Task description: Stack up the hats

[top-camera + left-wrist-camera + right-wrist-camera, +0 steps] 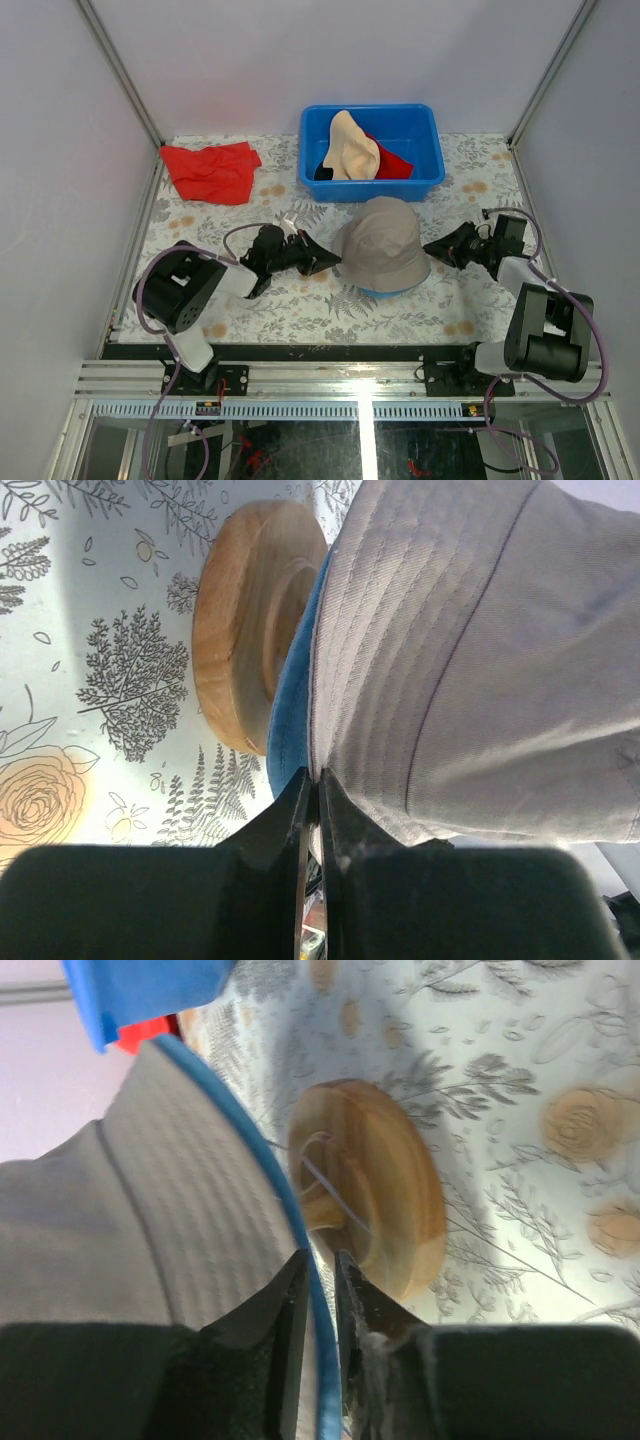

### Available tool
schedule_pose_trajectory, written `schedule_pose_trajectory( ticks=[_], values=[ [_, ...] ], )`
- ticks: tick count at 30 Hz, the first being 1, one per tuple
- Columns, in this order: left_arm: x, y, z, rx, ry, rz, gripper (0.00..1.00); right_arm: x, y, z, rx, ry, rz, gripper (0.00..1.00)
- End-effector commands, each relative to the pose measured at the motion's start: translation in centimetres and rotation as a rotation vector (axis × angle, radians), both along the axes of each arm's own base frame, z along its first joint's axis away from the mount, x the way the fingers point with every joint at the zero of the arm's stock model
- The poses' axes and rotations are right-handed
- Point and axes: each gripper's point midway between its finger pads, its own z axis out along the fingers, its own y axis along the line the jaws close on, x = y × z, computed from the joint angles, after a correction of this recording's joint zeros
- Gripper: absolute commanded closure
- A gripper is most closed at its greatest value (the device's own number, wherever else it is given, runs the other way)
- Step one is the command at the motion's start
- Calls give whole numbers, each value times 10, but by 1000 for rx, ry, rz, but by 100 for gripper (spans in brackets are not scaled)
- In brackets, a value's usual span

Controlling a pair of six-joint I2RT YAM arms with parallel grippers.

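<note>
Grey-khaki hat [385, 245] over blue hat [290, 700] on wooden stand [240, 620], table [300, 300] centre. Left gripper [312, 780] closed at grey brim; right gripper [320, 1265] barely parted around blue brim (may snag): retreat could drag stack off.

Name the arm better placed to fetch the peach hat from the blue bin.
Right, probably: the right gripper stands parted around the blue hat's brim, while the left gripper is clamped on the grey hat.

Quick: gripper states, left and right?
Left gripper: jaws closed at the grey hat brim; grip unclear.
Right gripper: jaws slightly open around the blue hat brim.
</note>
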Motion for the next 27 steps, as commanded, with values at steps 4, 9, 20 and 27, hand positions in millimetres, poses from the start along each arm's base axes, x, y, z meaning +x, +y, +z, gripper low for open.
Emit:
schedule_pose_trajectory(
  ticks=[4, 9, 20, 27],
  values=[
    [-14, 13, -20, 89, 47, 13, 79, -2, -20, 16, -156, -1, -57, 57],
    [-15, 17, -17, 115, 49, 27, 63, 4, -26, 43, -201, -54, -89, 51],
    [12, 57, 57, 276, -80, 101, 56, 62, -34, 148, -328, -242, -185, 48],
    [39, 87, 106, 356, -127, 132, 54, 128, -7, 191, -510, -289, -111, 48]
  ],
)
